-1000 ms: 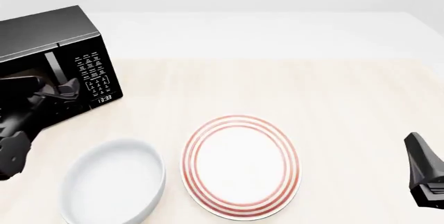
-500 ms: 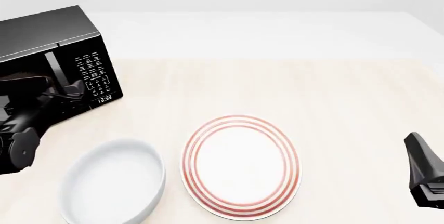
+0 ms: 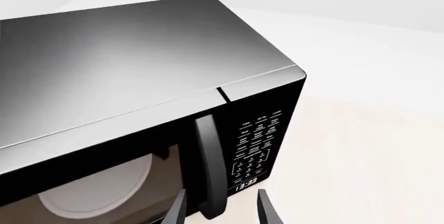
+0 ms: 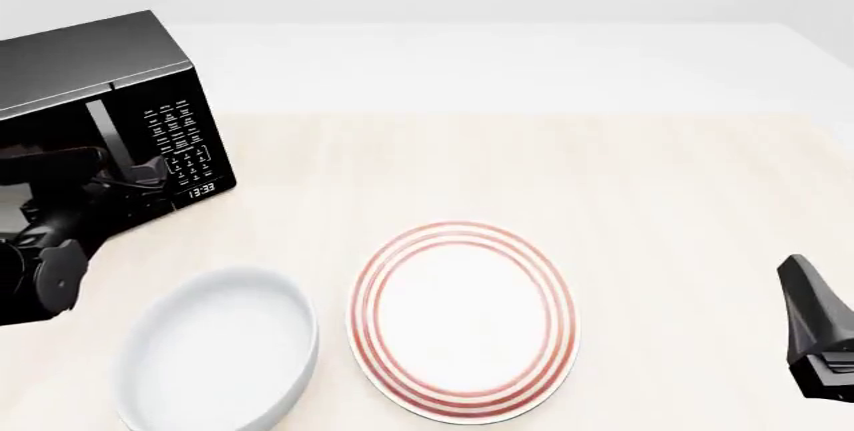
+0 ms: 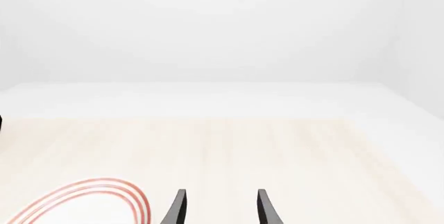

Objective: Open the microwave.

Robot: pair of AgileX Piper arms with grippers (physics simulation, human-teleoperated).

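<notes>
- Left hand (image 3: 216,211) open, fingers either side of the door handle (image 3: 208,167), only the fingertips in frame; contact not clear.
- Right hand (image 5: 218,208) open, holding nothing, low at the worktop's (image 4: 641,181) right edge, mostly cut off in the front view.
- White bowl (image 4: 220,356) and red-ringed plate (image 4: 465,319) nearest, side by side.
- Microwave (image 4: 120,101) far left, door shut, left part cut off, front partly hidden by the left arm.

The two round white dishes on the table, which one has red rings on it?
The flat white plate with red rings round its rim, right of the plain white bowl. The bowl is deeper and has no stripes at all.
</notes>
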